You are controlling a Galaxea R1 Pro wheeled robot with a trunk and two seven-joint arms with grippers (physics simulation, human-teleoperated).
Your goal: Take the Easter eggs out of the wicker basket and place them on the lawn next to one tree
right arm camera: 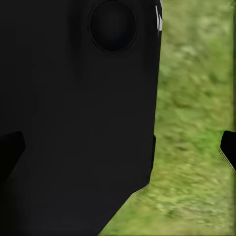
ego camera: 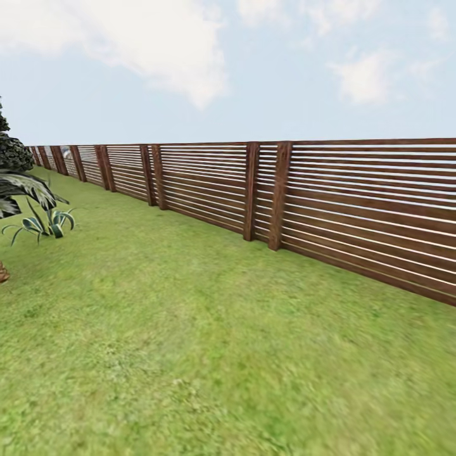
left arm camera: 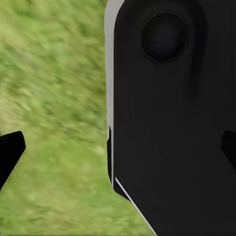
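Observation:
The lawn (ego camera: 209,354) spreads bright green across the head view up to the garden's brown slat fence (ego camera: 354,209). The Easter eggs and the wicker basket are out of view. In the left wrist view my left gripper (left arm camera: 119,150) is open, with one black fingertip (left arm camera: 11,153) at each side of the picture, grass (left arm camera: 59,98) beneath and a black part of my own body (left arm camera: 172,123) behind. My right gripper (right arm camera: 119,147) is open too, its fingertips (right arm camera: 228,147) wide apart over grass (right arm camera: 196,123), nothing held.
The fence runs diagonally from far left to near right and closes off the right side. At the left edge stand dark foliage (ego camera: 12,152), drooping fronds (ego camera: 28,187), a small spiky striped plant (ego camera: 47,223) and a brown stump-like base (ego camera: 3,273). Open grass lies ahead.

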